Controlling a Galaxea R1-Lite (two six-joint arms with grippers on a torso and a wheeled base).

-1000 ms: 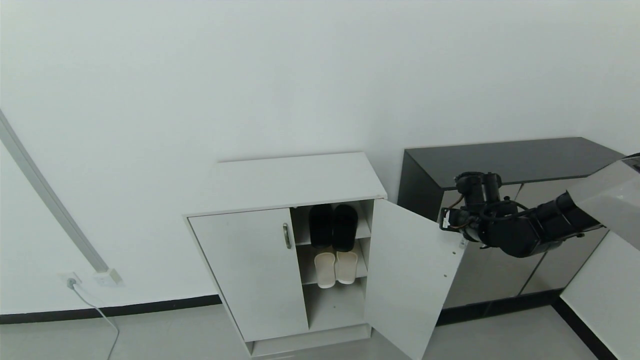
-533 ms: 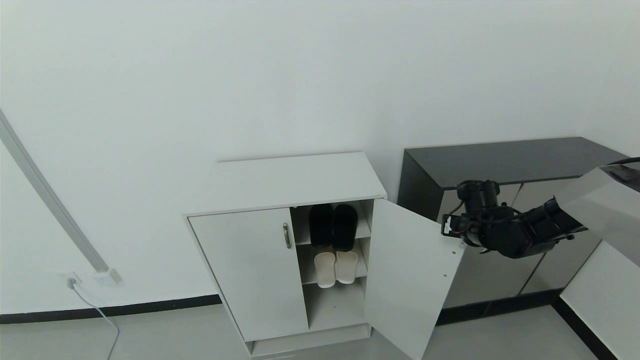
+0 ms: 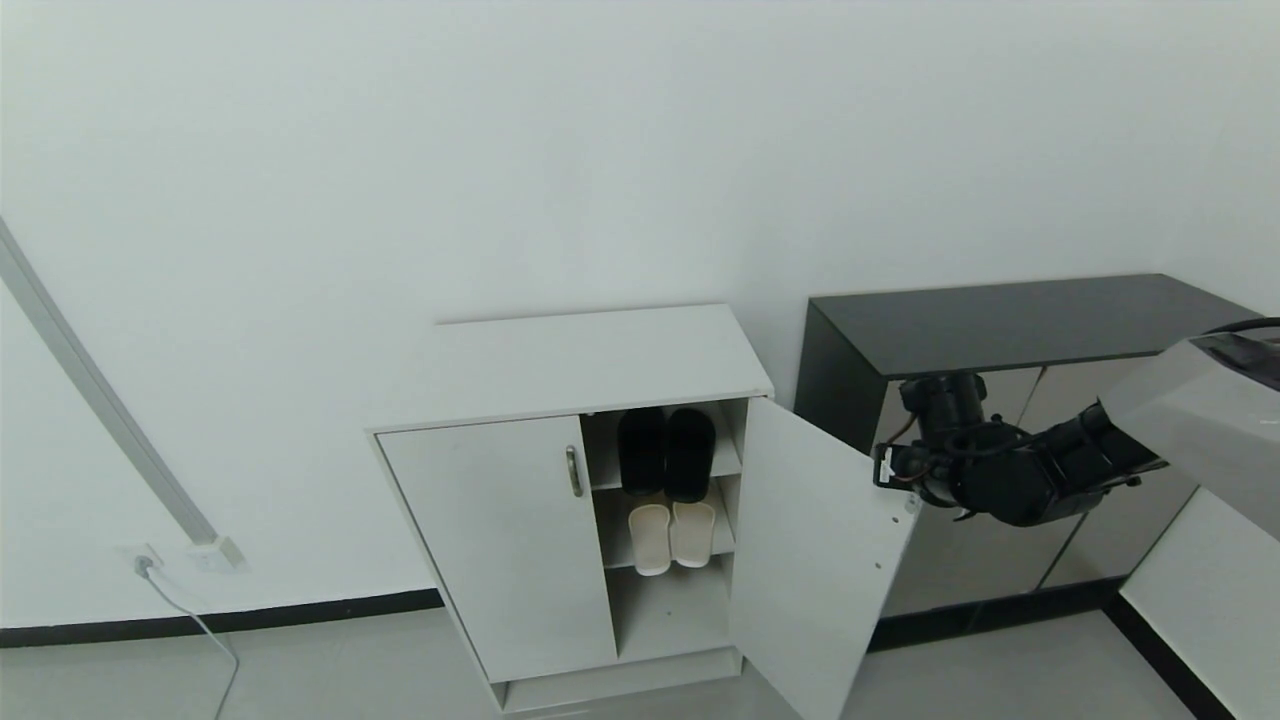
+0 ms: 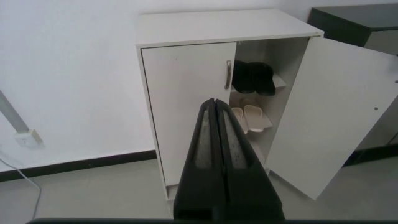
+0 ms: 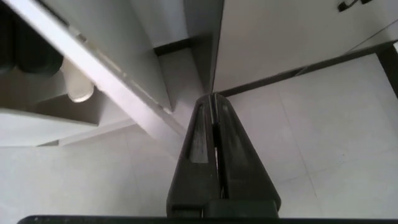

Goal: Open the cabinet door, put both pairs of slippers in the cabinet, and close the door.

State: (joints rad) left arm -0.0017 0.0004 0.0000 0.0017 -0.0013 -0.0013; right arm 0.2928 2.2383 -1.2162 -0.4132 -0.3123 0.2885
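black slippers (image 3: 666, 452) and white slippers (image 3: 672, 535) shelved, the right gripper (image 5: 214, 102), fingers closed, is sitting behind the open cabinet door (image 3: 820, 540), probably to shut it; left gripper (image 4: 214, 106) likewise closed.

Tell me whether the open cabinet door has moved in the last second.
Yes. The open door has swung slightly toward closing, its free edge drawing away from the black sideboard.

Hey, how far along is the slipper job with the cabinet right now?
Done: the door stands open and both pairs are inside the cabinet, black slippers above white slippers. In hand: the right gripper, shut, sits at the door's outer edge, likely to push it. Remaining: shutting the door.
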